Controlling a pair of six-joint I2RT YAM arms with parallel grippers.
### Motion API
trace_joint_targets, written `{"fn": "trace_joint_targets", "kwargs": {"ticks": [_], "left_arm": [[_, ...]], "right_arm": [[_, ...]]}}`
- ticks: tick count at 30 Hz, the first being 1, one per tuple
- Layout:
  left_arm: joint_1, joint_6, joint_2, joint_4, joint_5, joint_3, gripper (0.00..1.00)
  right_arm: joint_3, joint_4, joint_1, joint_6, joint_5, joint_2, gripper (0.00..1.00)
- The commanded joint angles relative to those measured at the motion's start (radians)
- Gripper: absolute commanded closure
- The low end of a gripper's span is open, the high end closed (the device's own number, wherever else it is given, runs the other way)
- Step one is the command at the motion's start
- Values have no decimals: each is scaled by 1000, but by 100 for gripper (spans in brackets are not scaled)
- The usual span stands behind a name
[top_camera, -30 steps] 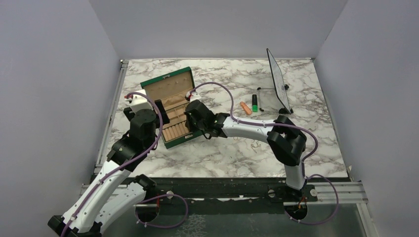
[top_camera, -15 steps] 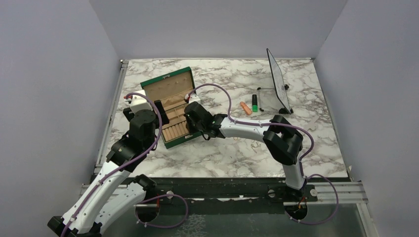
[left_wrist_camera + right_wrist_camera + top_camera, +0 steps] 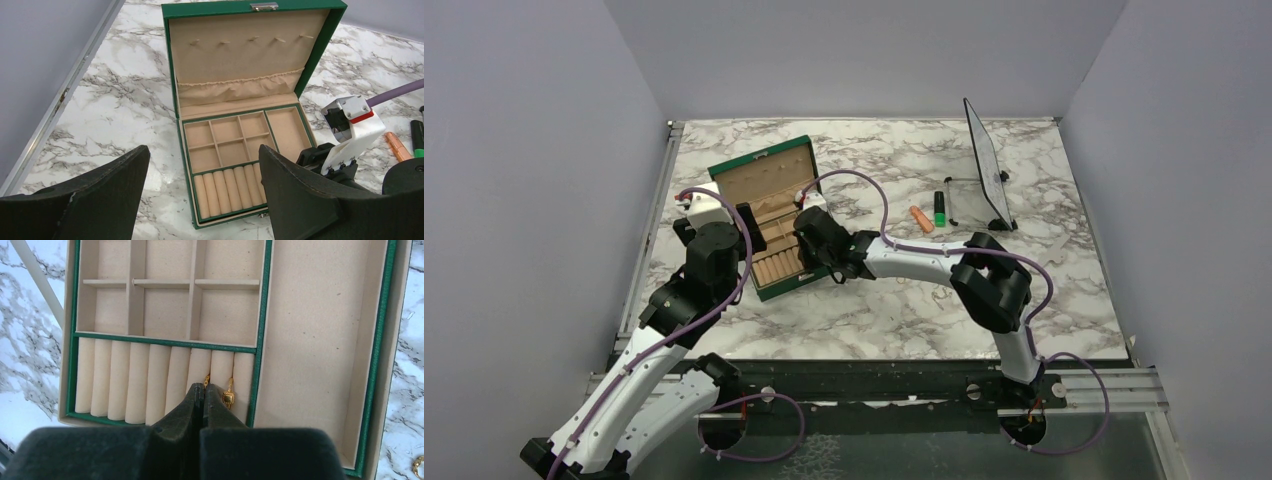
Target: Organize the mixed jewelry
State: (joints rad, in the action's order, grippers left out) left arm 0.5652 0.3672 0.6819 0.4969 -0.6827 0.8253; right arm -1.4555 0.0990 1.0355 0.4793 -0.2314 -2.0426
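The green jewelry box (image 3: pixel 769 157) lies open on the marble, with beige trays and a row of ring rolls (image 3: pixel 150 380). My right gripper (image 3: pixel 202 386) is shut over the rolls, and a small gold ring (image 3: pixel 206 378) pokes out at its tips, in the groove between two rolls. A second gold ring (image 3: pixel 228 398) with a square face sits in the neighbouring groove. One more gold piece (image 3: pixel 418 466) lies on the marble right of the box. My left gripper (image 3: pixel 202 200) hangs open above the box's near left corner, holding nothing. The necklace is out of view.
An orange cylinder (image 3: pixel 921 219) and a green-and-black marker (image 3: pixel 939 207) lie right of the box. Right of them a clear panel on a stand (image 3: pixel 986 160) leans upright. A metal rail (image 3: pixel 656 215) runs along the table's left edge, close to the left arm.
The right arm has crept slightly left, bringing its shut gripper further over the ring rolls. The left arm has not moved.
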Motion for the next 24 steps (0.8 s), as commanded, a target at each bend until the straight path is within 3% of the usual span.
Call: {"fn": "trace_joint_targets", "kwargs": {"ticks": [1, 13, 24], "left_arm": [[-2, -14, -5, -5, -25, -9, 19], [-1, -6, 1, -5, -18, -8, 19], [-1, 5, 48, -8, 31, -2, 19]], "right_arm": [[-5, 44, 12, 19, -44, -56, 99], [3, 38, 12, 27, -70, 93, 72], [109, 27, 8, 51, -108, 216, 68]]}}
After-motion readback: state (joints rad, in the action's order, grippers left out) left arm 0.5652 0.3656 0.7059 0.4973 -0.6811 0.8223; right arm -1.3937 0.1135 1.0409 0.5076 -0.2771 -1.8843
